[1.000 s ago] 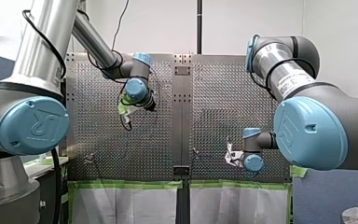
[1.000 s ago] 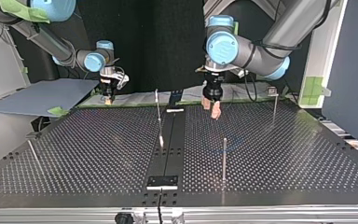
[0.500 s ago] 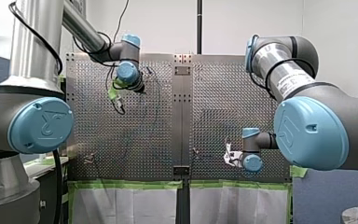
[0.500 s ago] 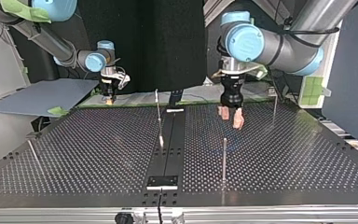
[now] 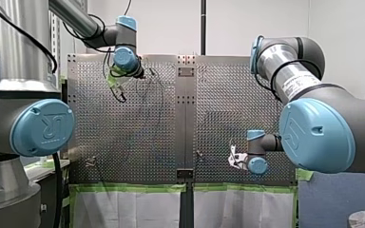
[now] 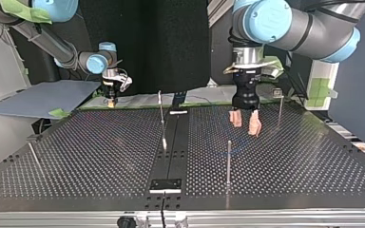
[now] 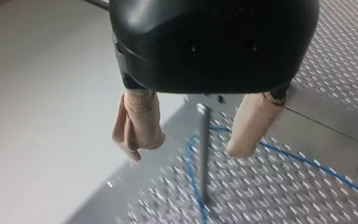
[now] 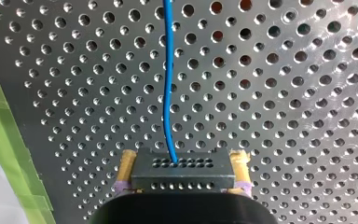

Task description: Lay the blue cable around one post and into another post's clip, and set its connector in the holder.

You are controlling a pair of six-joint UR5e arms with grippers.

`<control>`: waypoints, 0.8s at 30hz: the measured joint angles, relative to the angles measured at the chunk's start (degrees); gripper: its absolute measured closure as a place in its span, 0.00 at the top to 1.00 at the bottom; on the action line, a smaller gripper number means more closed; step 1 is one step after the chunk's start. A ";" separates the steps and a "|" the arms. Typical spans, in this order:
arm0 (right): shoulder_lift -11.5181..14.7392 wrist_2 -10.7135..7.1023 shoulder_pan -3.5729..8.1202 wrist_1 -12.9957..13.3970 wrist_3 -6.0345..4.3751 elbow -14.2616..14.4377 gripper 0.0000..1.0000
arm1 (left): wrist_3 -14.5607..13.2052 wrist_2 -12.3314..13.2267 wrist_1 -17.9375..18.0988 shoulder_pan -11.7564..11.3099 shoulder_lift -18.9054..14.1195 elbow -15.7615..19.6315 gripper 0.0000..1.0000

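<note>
Left claw (image 7: 193, 133): spread apart, a post (image 7: 204, 158) showing in the gap (blue cable (image 7: 189, 158) curving round it).
Right claw (image 8: 182, 158): clamped on connector (image 8: 182, 173).

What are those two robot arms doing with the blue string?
They are laying a blue cable across the holey table. My right gripper is shut on the cable's dark connector, near the table's edge. My left gripper hangs open and empty, with a thin metal post just ahead of its fingers, where the cable curves past the post's foot. The connector is not in a holder yet.
</note>
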State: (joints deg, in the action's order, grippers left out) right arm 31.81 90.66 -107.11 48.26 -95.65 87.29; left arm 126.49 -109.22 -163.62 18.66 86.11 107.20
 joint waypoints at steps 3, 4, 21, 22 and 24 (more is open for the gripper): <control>-0.01 -0.02 0.06 -0.08 0.00 -0.15 0.00 | 0.60 1.15 0.71 0.06 -1.49 0.01 1.00; -0.02 -0.03 0.07 -0.11 0.00 -0.19 0.00 | 0.75 1.56 0.84 0.07 -1.95 0.01 1.00; -0.03 -0.04 0.27 -0.40 0.03 -0.39 0.00 | 4.13 4.65 6.44 -1.45 2.48 0.08 1.00; -0.03 -0.04 0.27 -0.43 0.03 -0.40 0.00 | 4.21 4.64 6.73 -1.62 2.98 0.08 1.00; -0.02 -0.04 0.27 -0.48 0.07 -0.40 0.00 | 4.33 4.69 7.44 -2.05 4.07 0.06 1.00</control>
State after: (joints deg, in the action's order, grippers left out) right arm 31.79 90.63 -106.83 47.78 -95.58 86.89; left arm 130.82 -104.53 -156.18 16.61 90.18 107.25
